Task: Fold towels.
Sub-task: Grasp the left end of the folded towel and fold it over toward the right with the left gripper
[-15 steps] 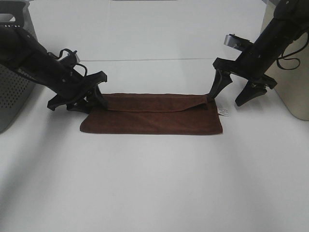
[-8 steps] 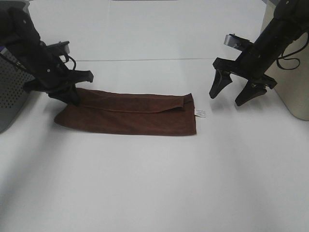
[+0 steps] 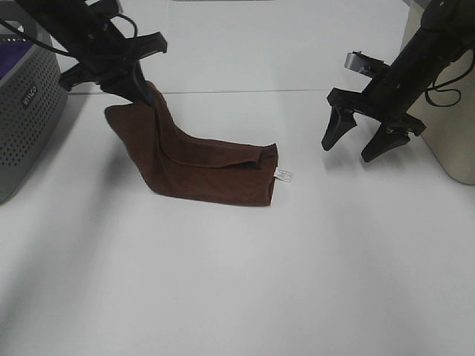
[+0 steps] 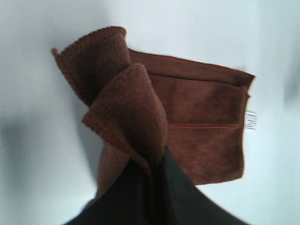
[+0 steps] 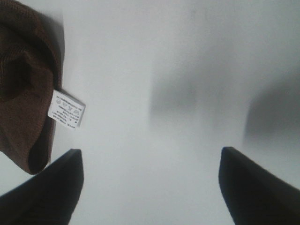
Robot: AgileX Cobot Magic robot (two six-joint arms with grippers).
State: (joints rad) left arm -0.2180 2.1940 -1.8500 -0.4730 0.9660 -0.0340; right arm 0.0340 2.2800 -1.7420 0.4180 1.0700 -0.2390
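A brown towel (image 3: pixel 200 167) lies folded lengthwise on the white table (image 3: pixel 245 282), with a white care label (image 3: pixel 283 175) at its right end. My left gripper (image 3: pixel 137 89) is shut on the towel's left end and holds it lifted above the table, so the cloth hangs down in a slope. In the left wrist view the pinched towel (image 4: pixel 131 112) bunches over the fingers (image 4: pixel 178 192). My right gripper (image 3: pixel 360 144) is open and empty, hovering over the table right of the towel. The right wrist view shows the towel's end (image 5: pixel 23 79) and the label (image 5: pixel 66 109).
A grey perforated basket (image 3: pixel 26 104) with something purple in it stands at the far left. A beige container (image 3: pixel 445 133) stands at the right edge behind my right arm.
My left gripper has risen with the towel's left end, dragging the whole towel leftward. My right gripper let go of the right end earlier and has stayed open in place.
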